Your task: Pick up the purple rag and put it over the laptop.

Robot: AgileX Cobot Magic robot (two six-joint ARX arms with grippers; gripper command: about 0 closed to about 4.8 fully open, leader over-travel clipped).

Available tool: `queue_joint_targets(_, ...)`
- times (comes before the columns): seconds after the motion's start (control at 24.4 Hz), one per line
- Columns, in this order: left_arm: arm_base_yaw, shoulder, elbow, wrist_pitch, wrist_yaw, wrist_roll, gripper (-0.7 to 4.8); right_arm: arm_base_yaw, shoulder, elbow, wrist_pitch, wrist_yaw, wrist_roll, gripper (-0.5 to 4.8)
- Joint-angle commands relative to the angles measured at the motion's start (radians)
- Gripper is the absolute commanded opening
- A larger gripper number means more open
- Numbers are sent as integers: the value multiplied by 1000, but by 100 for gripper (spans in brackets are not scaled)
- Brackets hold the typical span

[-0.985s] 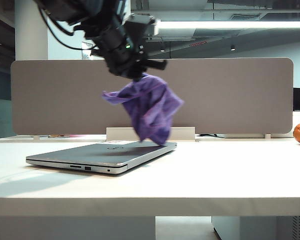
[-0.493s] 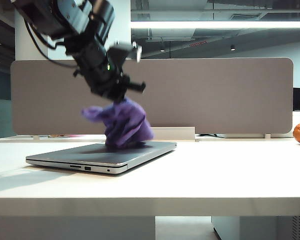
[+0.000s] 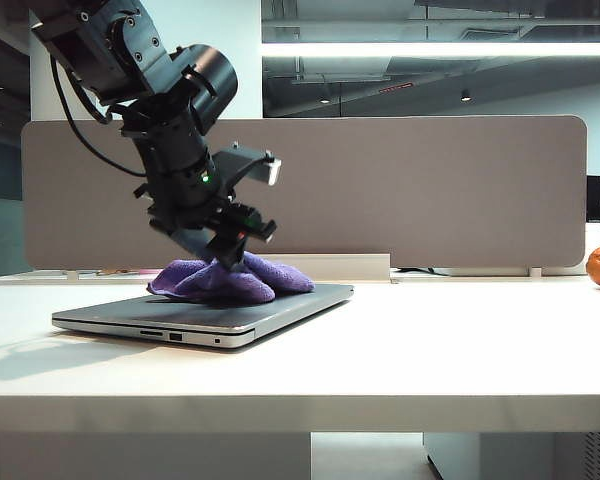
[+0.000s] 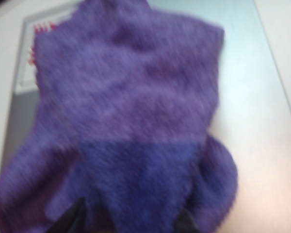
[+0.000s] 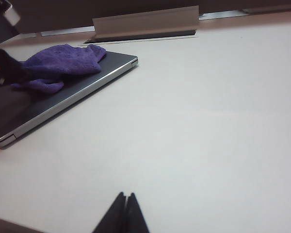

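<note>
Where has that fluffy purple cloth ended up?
The purple rag lies bunched on the closed laptop, left of centre in the exterior view, directly under the left gripper.

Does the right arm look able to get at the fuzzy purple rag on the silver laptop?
Probably yes: from the shut right gripper, bare white table leads to the fuzzy purple rag on the silver laptop, though the left gripper crowds it.
</note>
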Motion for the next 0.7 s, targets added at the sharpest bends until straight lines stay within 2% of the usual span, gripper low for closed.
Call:
queue_joint_targets(0.04,0,-11,5,-103,4,-10,345,1,0,-4,17,-2,0,22)
queue_joint_targets(0.12,0,-30,5,-129,3,-50,479,1,0,-4,17,-2,0,22)
queue_joint_targets(0.66,14,-219,5,-214,16,-93,478,1,0,-4,17,-2,0,22)
queue_joint_targets(0.7,18,-240,5,-232,16,-93,414,1,0,-4,17,2,0,22)
